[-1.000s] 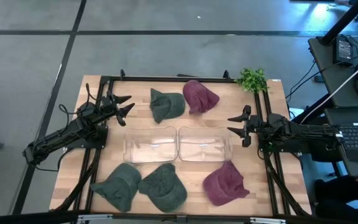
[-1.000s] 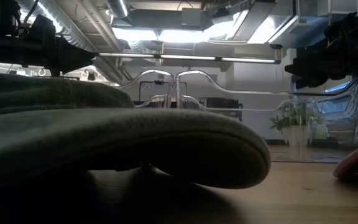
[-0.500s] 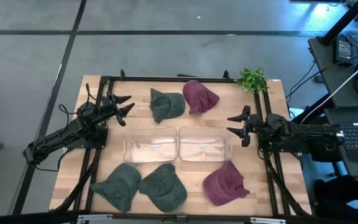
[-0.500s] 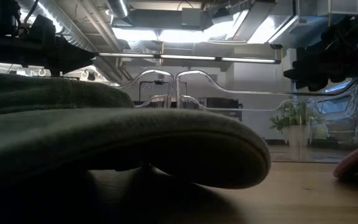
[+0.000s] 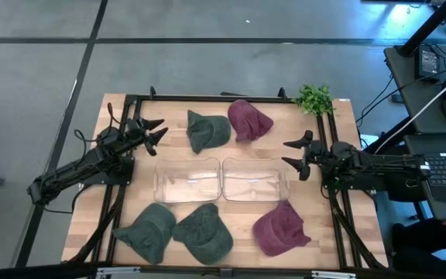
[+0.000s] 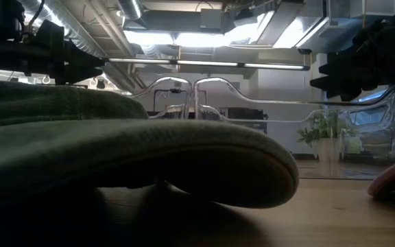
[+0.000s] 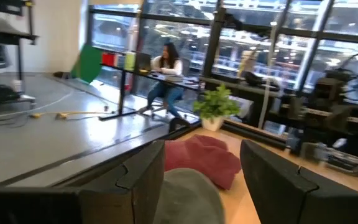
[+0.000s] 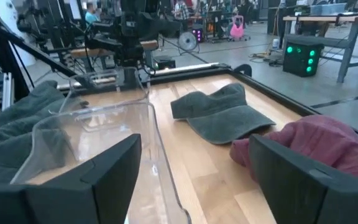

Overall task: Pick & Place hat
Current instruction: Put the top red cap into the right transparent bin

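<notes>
Five hats lie flat on the wooden table. A green hat (image 5: 207, 130) and a maroon hat (image 5: 250, 120) are by the far edge. Two green hats (image 5: 147, 231) (image 5: 204, 231) and a maroon hat (image 5: 281, 229) are by the near edge. My left gripper (image 5: 158, 133) hovers open, left of the far green hat (image 7: 191, 196), with the maroon hat (image 7: 204, 158) beyond it. My right gripper (image 5: 286, 153) hovers open at the right end of the clear bins, facing the far green hat (image 8: 222, 115) and the maroon hat (image 8: 319, 143).
Two clear plastic bins (image 5: 188, 180) (image 5: 255, 180) stand side by side mid-table between the arms. A small green plant (image 5: 314, 98) sits at the far right corner. A black frame rail (image 5: 207, 98) runs along the table's edges. A near green hat (image 6: 115, 158) fills the low view.
My right gripper has drifted slightly toward the table's left, still open. The hats and bins have not moved.
</notes>
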Robot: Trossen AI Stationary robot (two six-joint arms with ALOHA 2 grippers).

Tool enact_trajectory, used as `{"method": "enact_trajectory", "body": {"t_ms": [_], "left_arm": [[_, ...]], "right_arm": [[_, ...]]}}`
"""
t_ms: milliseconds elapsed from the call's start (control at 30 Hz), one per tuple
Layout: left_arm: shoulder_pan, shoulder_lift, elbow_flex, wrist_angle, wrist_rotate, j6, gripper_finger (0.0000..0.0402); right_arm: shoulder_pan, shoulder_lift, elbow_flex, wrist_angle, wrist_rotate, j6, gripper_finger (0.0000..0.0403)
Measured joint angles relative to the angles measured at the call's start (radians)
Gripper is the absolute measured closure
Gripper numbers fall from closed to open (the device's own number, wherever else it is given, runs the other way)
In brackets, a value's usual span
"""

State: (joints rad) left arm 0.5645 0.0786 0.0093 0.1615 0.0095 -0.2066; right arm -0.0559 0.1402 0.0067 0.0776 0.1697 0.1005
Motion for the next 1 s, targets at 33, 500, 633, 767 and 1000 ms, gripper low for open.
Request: {"method": "enact_trajectory", "body": {"t_ms": [33, 500, 633, 767, 1000], "left_arm": [[0.000, 0.007, 0.000, 0.000, -0.015, 0.006, 0.0198], [-0.019, 0.112, 0.002, 0.066, 0.035, -0.057, 0.0198], [-0.021, 0.127, 0.002, 0.067, 0.016, -0.020, 0.0198], [-0.021, 0.132, 0.002, 0.067, -0.026, 0.001, 0.0198], [-0.021, 0.134, 0.002, 0.067, -0.007, 0.001, 0.0198]], "right_arm": [[0.000, 0.000, 0.000, 0.009, 0.014, 0.000, 0.0106], [0.000, 0.002, 0.000, 0.072, 0.156, 0.005, 0.0106], [0.000, 0.002, 0.004, 0.176, 0.190, 0.001, 0.0106], [0.000, 0.031, 0.073, 0.164, 0.255, -0.003, 0.0111], [-0.036, 0.228, 0.283, 0.019, 0.344, 0.024, 0.0130]]}}
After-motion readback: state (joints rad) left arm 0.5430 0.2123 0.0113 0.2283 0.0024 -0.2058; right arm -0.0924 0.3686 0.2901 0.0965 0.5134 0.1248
